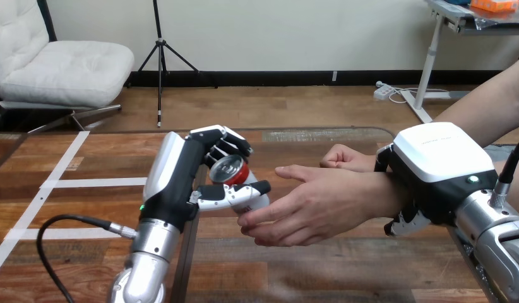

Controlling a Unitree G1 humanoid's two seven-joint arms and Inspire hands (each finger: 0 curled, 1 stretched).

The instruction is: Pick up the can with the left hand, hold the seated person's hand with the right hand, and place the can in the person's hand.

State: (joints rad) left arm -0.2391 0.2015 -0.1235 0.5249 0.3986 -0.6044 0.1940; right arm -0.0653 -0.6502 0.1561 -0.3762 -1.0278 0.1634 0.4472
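We see a small white metal can (230,170) with a red band and a shiny silver top. It is up in the air over the brown wooden table (345,271), near the middle of it. The can is tipped, so its silver top faces us.

Our left hand (181,189) holds the can. Its fingers (228,144) bend over the far side of the can. Its thumb (235,192) lies across the near side. The can is squeezed between them. Our silver left arm (146,252) comes up from the bottom edge, and a black cable (67,221) loops beside it.

Just to the right of the can is the person's hand (320,202). It is open, with its fingers stretched out toward the can. The fingertips are right beside the low end of the can, just under our thumb. We cannot tell if they touch the can.

Our right hand (440,151) sits on the person's wrist (380,192). The white back of our hand lies over the top of the wrist. Its fingers (402,222) curl down and around under the wrist, so they are wrapped on it. Our silver right arm (497,243) comes in from the bottom right corner.

Behind the open hand, the person's other hand (345,158) rests close to the table. Its fingers are curled in.

White tape lines (99,183) run across the left part of the table, well away from the can.
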